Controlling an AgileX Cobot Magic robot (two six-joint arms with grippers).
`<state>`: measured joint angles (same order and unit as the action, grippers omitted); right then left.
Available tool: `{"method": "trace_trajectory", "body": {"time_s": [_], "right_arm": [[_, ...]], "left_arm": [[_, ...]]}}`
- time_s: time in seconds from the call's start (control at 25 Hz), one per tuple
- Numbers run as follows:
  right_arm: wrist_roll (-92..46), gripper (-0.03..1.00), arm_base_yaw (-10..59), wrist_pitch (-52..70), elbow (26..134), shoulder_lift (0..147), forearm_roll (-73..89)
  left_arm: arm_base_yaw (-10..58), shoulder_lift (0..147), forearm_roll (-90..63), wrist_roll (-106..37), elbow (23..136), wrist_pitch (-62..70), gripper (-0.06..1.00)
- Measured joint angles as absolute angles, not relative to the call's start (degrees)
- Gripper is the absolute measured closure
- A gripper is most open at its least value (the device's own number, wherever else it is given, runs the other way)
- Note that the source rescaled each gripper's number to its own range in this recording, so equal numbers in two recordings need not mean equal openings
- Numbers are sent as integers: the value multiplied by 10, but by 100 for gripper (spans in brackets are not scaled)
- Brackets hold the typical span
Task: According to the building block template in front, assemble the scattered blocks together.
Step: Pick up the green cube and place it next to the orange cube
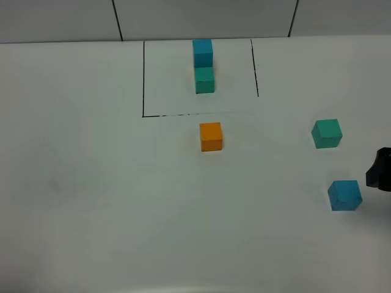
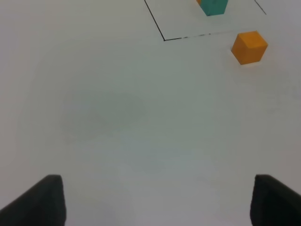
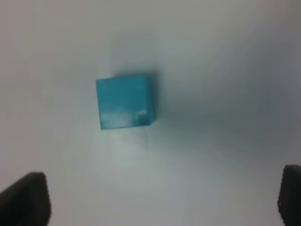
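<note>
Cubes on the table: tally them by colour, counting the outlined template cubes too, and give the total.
Blue: 2, the blue template cube and the loose blue cube
Teal-green: 2, the teal-green template cube and the loose teal-green cube
Orange: 2, the orange template cube and the loose orange cube
Total: 6

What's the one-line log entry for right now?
left gripper open, empty | right gripper open by blue cube | green cube, orange cube loose | template in frame
</note>
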<state>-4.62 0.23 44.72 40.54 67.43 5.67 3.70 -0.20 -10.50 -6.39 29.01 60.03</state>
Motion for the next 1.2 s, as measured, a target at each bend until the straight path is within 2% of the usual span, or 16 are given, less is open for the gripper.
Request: {"method": "trace_trajectory", "body": {"time_s": [0.8,1.2], "right_arm": [[-43,-2,4,411,467,802,60],[-28,0,85,406,610,956,14]], "left_arm": [[37,-2,-105,-64,290,600,17],[37,-2,-105,-64,290,600,17]]}}
